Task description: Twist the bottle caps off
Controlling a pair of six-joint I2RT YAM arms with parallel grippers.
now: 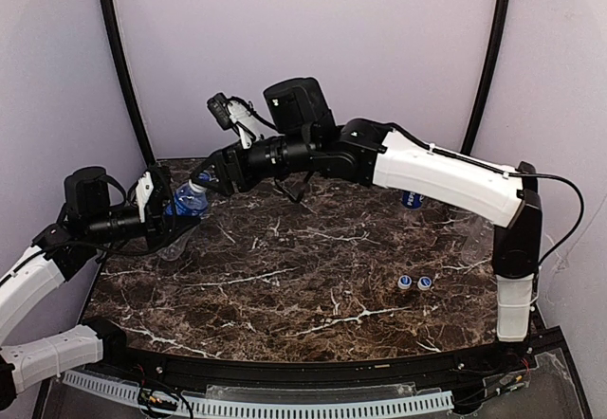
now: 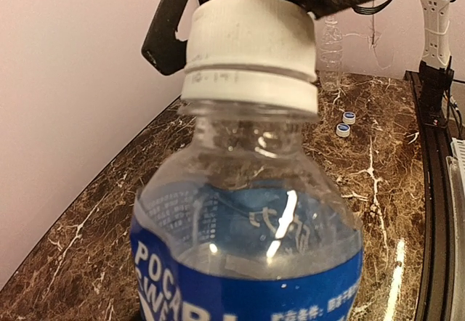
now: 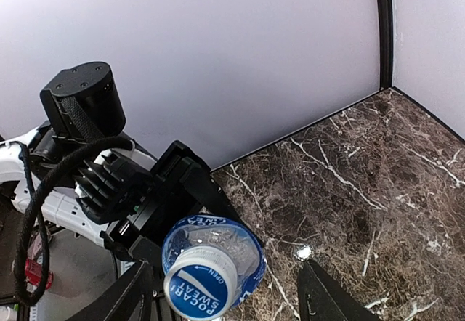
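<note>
Dark marble bench (image 1: 285, 277), lilac walls. Right hand (image 3: 229, 290): fingers spread, straddling white-and-blue cap (image 3: 199, 290), gaps both sides, nothing gripped. Left hand (image 1: 169, 222): clamped on labelled bottle (image 2: 247, 263), held tilted above bench's rear-left corner. Two loose caps (image 1: 414, 282) near front-right edge. Risk: fingers close off-centre and skid off cap; bottle turns within left hand's grip, thread not loosened.
</note>
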